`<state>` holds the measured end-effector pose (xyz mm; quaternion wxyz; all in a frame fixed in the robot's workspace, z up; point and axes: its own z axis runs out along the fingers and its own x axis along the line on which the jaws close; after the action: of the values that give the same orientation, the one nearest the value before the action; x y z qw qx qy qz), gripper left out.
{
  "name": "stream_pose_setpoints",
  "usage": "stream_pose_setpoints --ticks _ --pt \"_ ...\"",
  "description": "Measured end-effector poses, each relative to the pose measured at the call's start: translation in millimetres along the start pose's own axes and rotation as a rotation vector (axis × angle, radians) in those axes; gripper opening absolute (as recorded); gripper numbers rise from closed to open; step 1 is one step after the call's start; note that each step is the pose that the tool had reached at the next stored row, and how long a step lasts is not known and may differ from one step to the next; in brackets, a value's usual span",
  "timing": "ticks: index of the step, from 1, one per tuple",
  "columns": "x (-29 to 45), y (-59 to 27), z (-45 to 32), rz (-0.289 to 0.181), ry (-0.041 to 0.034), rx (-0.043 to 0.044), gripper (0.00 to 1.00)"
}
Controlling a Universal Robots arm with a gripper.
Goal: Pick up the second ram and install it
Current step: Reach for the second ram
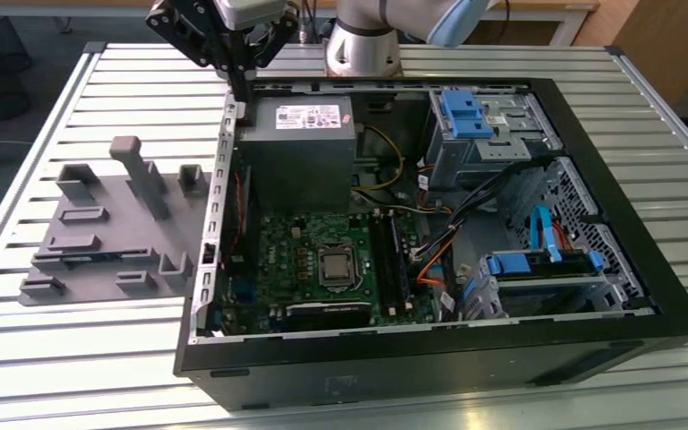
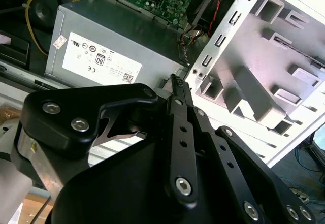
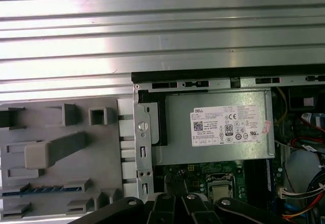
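So, approach step, pickup not begun. My gripper hangs over case wall by power supply, fingers pinched together, empty. Target second ram sits in grey holder, well apart. Grasp, I judge, needs fingers spread, aligned across it.

Second ram: sunk edge-on in a slot of the grey holder, near holder's edge. Just a thin strip shows; chips hidden. Holder itself is cut by the pic edge in first wrist view.

Gripper: its black body blocks much of second wrist view, covering part of PSU & whatever lies beneath. In first wrist view it's cut by the pic edge.

Arm is cut off at exterior view's top edge.

Mobo slots: too small to tell if occupied. Cables hide part of mobo edge.
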<state>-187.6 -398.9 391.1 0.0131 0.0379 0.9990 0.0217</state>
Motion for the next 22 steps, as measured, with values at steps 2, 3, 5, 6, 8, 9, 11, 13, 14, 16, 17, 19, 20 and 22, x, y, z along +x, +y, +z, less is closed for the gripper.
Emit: stream_pose_setpoints --ticks 2,3,5,6,8,9,11,13,14,16,17,19,20,22 --pt "0.9 -0.1 0.0 0.000 -0.0001 0.0000 0.11" --pt "1.3 -0.1 0.0 0.000 0.0000 0.0000 0.11" --pt "2.3 -0.2 0.0 0.000 0.0000 -0.0001 0.11" --pt "2.8 -0.2 0.0 0.000 0.0000 0.0000 0.11" --pt "3.7 -0.3 -0.1 0.000 0.0000 0.0001 0.11" --pt "4.1 -0.3 0.0 0.000 0.0000 0.0000 0.11" --pt "5.0 -0.4 -0.1 0.000 0.0000 0.0000 0.11" --pt "5.8 -0.4 0.0 0.000 0.0000 0.0000 0.11" --pt "6.3 -0.5 0.0 0.000 0.0000 0.0000 0.11" --pt "7.2 -0.5 -0.1 0.000 0.0000 0.0000 0.11" --pt "7.5 -0.5 -0.1 0.000 0.0001 0.0000 0.11" --pt "8.2 -0.6 0.0 0.000 0.0000 0.0000 0.11" --pt "8.6 -0.7 0.0 0.000 0.0000 0.0000 0.11" --pt "9.5 -0.7 0.0 0.000 0.0000 0.0000 0.11"
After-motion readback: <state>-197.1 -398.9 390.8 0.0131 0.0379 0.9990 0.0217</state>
